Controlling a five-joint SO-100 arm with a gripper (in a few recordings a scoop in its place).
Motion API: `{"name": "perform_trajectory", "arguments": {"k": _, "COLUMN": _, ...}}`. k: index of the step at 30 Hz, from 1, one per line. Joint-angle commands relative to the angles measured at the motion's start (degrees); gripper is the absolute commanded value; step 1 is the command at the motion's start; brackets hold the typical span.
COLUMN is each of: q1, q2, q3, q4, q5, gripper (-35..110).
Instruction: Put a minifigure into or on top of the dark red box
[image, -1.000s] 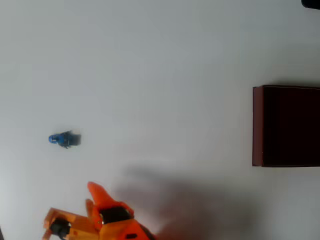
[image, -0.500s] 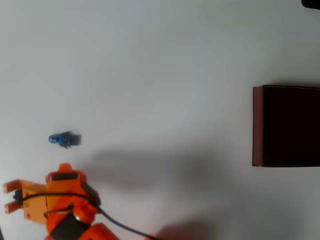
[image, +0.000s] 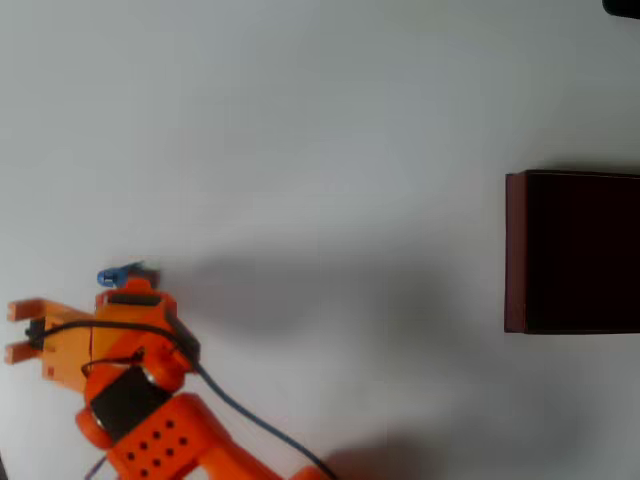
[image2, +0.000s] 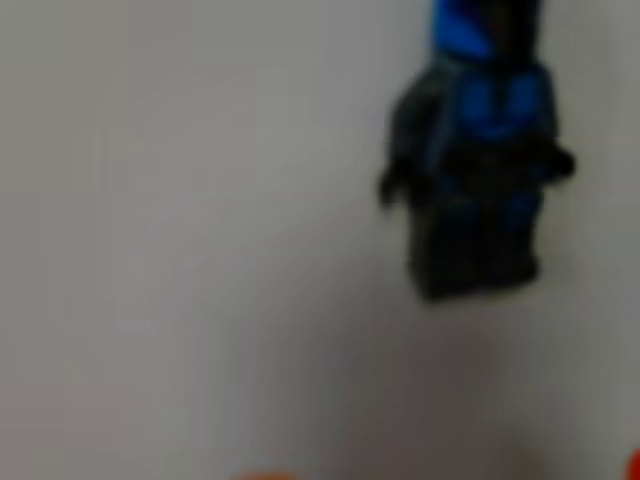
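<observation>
Overhead view: the orange arm enters from the lower left, with the tool (image: 22, 330) pointing down toward the worktop. The two separate orange prongs at the left, one above the other, are part of the mount on the side of the tool; its finger tips are under the orange housing, and the jaws stand apart and hold nothing. A black cable (image: 240, 415) runs from the tool body across the arm toward the lower edge.

The minifigure (image: 118, 275) lies on the worktop just beyond the upper side of the tool body, its bright blue head toward the left and its dark body partly covered by the orange housing. It is not between the fingers; it sits beside the tool, just ahead of the finger tips.

The dark red box (image: 515, 250) stands far from the tool, at the right edge of the picture, well apart from the figure. Its thin reddish-brown left wall and very dark interior are visible; the right part is cut by the picture edge.

Wrist view: the minifigure (image2: 475, 170) appears blurred in the upper right, head uppermost and cropped by the top edge, lying flat on the pale worktop (image2: 180, 250). Small orange slivers show at the lower edge.
</observation>
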Motion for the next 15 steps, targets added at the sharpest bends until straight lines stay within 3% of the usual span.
{"name": "perform_trajectory", "arguments": {"k": 1, "q1": 0.4, "q2": -3.0, "q3": -4.0, "q4": -0.8, "q5": 1.8, "gripper": 17}}
{"name": "perform_trajectory", "arguments": {"k": 15, "q1": 0.1, "q2": -11.6, "q3": -8.6, "q4": -3.8, "q5": 2.3, "gripper": 18}}
